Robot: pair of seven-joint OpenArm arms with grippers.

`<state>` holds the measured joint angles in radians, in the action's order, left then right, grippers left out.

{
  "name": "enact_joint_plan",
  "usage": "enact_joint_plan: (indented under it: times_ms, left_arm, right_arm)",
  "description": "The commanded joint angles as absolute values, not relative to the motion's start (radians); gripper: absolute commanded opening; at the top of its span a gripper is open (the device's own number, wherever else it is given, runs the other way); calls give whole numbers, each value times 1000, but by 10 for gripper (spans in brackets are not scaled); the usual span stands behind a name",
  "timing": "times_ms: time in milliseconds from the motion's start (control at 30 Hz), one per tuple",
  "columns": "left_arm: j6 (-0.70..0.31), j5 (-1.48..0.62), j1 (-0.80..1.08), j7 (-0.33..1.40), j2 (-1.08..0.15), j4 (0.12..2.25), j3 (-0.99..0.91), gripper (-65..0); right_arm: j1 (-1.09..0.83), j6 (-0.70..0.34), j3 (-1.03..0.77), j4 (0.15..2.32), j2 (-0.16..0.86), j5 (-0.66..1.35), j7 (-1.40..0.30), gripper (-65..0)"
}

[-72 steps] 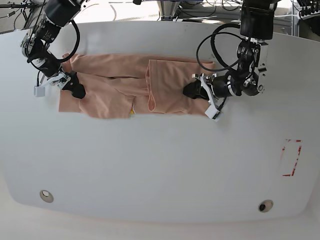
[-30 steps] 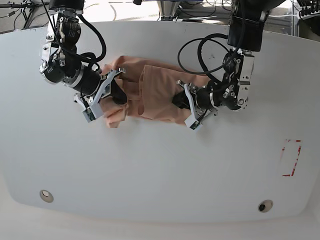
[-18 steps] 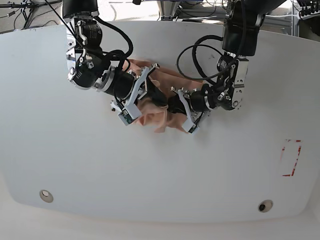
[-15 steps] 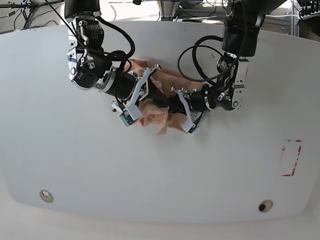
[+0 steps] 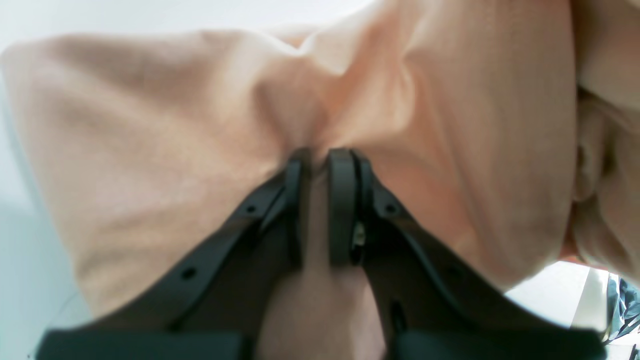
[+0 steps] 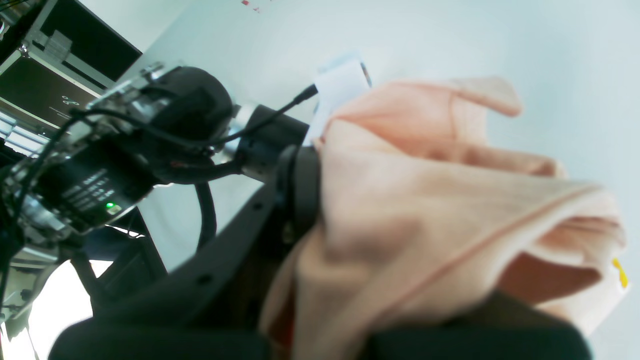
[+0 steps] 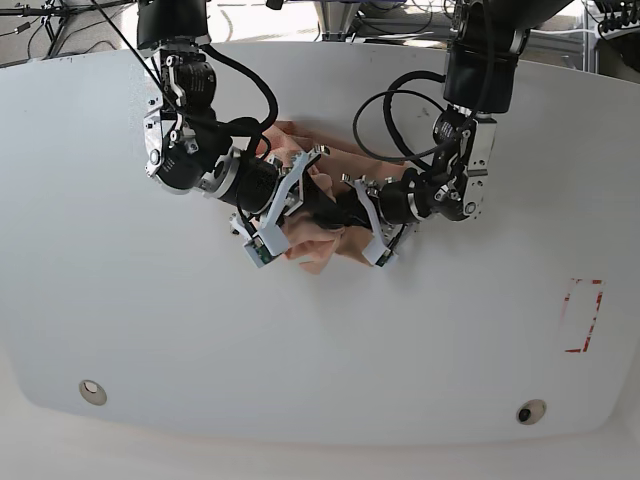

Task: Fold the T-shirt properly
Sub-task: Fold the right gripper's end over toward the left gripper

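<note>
T-shirt point(image 7: 318, 232) lay bunched at upper centre of white desk point(image 7: 320, 340) in base view, both arms crowding it, grips hidden there. Left wrist view alone showed left pincer point(image 5: 322, 165) clenched on pinch of peach fabric point(image 5: 150, 150), cloth ridge squeezed between black jaws. Right wrist view showed right pincer point(image 6: 320, 200) clenched, T-shirt point(image 6: 425, 210) draped over it, small yellow mark point(image 6: 619, 272) at lower right edge of frame, other arm's housing point(image 6: 125, 155) at left of frame with green light.
</note>
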<state>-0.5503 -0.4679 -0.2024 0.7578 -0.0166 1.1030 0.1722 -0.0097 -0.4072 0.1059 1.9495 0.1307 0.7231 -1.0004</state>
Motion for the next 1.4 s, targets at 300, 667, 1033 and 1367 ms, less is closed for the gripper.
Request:
enact_joint_plan:
  times_ms: [300,667,1033,1367]
  left_arm:
    - [-504,-315,-170,934,-25,1069,180,-582]
    - [-504,-423,-176,934,-39,1069,182,-578]
    - [-499,-547,-194,977,-77,1129,180,-435]
    - [-498,-627,-196,1026,-120,1277,147,-415]
  right_arm:
    - [16,-414,105,1867,91,657,-903,-575]
    - [56,-412,104,1845,-4,561,-892,-157]
    - [113,-412,108,1851,-67,481,-892,-143]
    - [90,-412,148,1899,-71,483,-897,-143]
